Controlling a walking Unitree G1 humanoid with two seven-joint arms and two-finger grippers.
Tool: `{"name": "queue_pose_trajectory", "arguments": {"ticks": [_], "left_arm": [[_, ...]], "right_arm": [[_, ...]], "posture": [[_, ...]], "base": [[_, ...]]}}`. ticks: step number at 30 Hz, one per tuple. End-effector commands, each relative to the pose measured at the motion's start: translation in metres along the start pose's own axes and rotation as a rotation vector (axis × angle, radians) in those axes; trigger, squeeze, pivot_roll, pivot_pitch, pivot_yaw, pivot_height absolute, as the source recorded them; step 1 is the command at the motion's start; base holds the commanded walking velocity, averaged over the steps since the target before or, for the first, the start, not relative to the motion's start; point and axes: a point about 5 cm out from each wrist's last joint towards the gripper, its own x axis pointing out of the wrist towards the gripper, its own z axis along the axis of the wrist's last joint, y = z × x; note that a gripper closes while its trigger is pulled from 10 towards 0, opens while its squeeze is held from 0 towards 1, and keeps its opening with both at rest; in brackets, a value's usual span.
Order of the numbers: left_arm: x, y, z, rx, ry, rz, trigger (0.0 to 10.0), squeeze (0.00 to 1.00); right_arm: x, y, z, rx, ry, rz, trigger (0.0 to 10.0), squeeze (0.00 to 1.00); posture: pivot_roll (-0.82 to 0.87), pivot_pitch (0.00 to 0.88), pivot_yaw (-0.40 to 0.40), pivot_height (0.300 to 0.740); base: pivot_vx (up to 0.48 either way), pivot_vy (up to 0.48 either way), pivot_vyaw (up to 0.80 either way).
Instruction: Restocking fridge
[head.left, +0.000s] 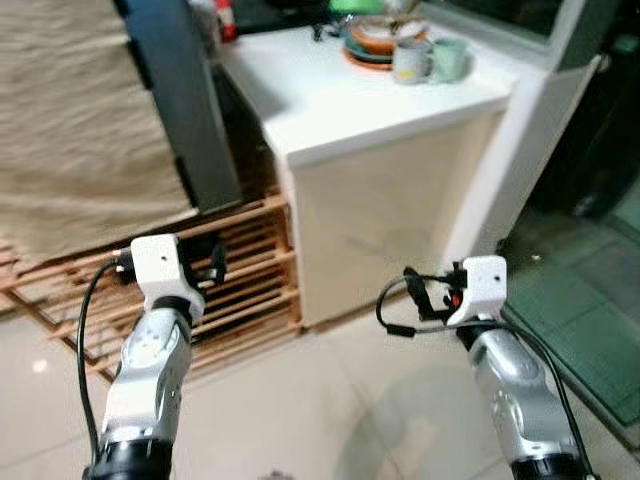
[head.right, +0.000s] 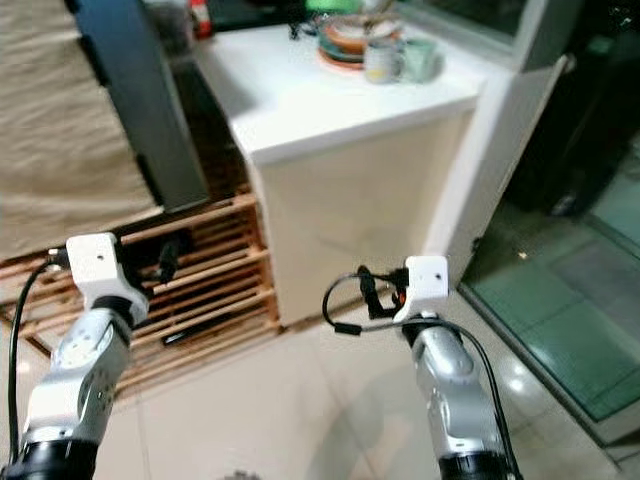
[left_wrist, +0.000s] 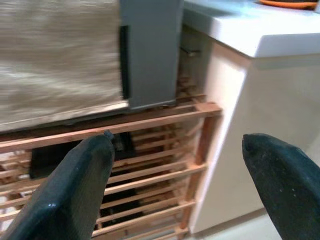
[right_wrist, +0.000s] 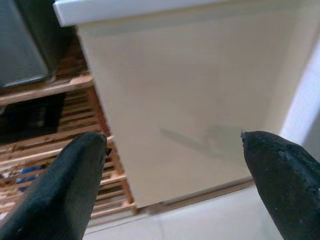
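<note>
White counter (head.left: 330, 100) with stacked dishes (head.left: 375, 40) – wooden slatted rack (head.left: 240, 280) beside, tiled floor (head.left: 300, 400)

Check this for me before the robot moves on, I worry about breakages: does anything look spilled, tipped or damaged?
Nothing stands out. The two mugs stand upright beside the stacked plates on the white counter, with no spill visible. The wooden slatted rack looks intact. Both the left gripper and right gripper are open and empty.

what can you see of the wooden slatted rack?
The wooden slatted rack is a low frame of reddish-brown horizontal slats, standing on the pale tiled floor. Its right end sits against the cream counter cabinet. A grey appliance and a beige cloth-covered thing rest on top. Dark items lie between the slats.
</note>
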Motion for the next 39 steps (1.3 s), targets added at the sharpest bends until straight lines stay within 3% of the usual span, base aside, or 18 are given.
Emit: {"name": "queue_pose_trajectory", "arguments": {"ticks": [1, 10, 17, 23, 27, 31, 33, 34, 37, 39], "left_arm": [[0.001, 0.004, 0.001, -0.003, 0.001, 0.013, 10.0, 0.0], [0.002, 0.01, 0.002, -0.017, -0.003, 0.032, 10.0, 0.0], [0.002, 0.017, 0.0, -0.029, 0.002, 0.049, 10.0, 0.0], [0.006, 0.017, 0.0, -0.018, 0.0, 0.033, 10.0, 0.0], [0.008, 0.016, 0.001, -0.006, -0.017, 0.024, 10.0, 0.0], [0.008, 0.01, 0.001, 0.104, -0.038, 0.0, 10.0, 0.0], [0.008, 0.009, 0.001, 0.117, -0.04, -0.001, 10.0, 0.0], [0.006, 0.001, 0.001, 0.126, -0.05, -0.069, 10.0, 0.0], [0.004, -0.006, 0.002, 0.079, -0.059, -0.138, 10.0, 0.0], [0.004, -0.003, 0.002, 0.072, -0.064, -0.111, 10.0, 0.0]], "right_arm": [[-0.001, -0.001, -0.001, -0.006, -0.002, -0.004, 10.0, 0.0], [-0.005, 0.0, -0.008, 0.011, 0.015, -0.021, 10.0, 0.0], [-0.023, -0.012, -0.028, 0.017, 0.078, -0.083, 10.0, 0.0], [-0.02, -0.014, -0.023, -0.003, 0.046, -0.081, 10.0, 0.0], [-0.018, -0.017, -0.022, -0.002, 0.034, -0.098, 10.0, 0.0], [-0.02, -0.023, -0.025, -0.01, 0.045, -0.124, 10.0, 0.0], [-0.02, -0.023, -0.026, -0.019, 0.048, -0.123, 10.0, 0.0], [-0.022, -0.023, -0.028, -0.017, 0.039, -0.126, 10.0, 0.0], [-0.023, -0.023, -0.029, -0.007, 0.034, -0.129, 10.0, 0.0], [-0.024, -0.023, -0.03, -0.009, 0.031, -0.135, 10.0, 0.0]], "posture": [[-0.08, 0.0, 0.044, 0.74], [-0.08, 0.0, 0.049, 0.74], [-0.08, 0.0, 0.048, 0.74], [-0.09, 0.0, 0.059, 0.74], [-0.09, 0.0, 0.058, 0.74], [-0.08, 0.0, 0.056, 0.74], [-0.08, 0.0, 0.056, 0.74], [-0.08, 0.0, 0.057, 0.74], [-0.08, 0.0, 0.058, 0.74], [-0.08, 0.0, 0.059, 0.74]], "base": [[0.0, 0.454, 0.46], [0.0, 0.451, 0.46], [0.0, 0.451, 0.0], [0.0, 0.47, 0.34], [0.0, 0.471, 0.63], [0.0, 0.472, 0.33], [0.0, 0.472, 0.0], [0.0, 0.0, 0.0], [0.0, 0.0, 0.0], [0.454, 0.0, 0.0]]}}
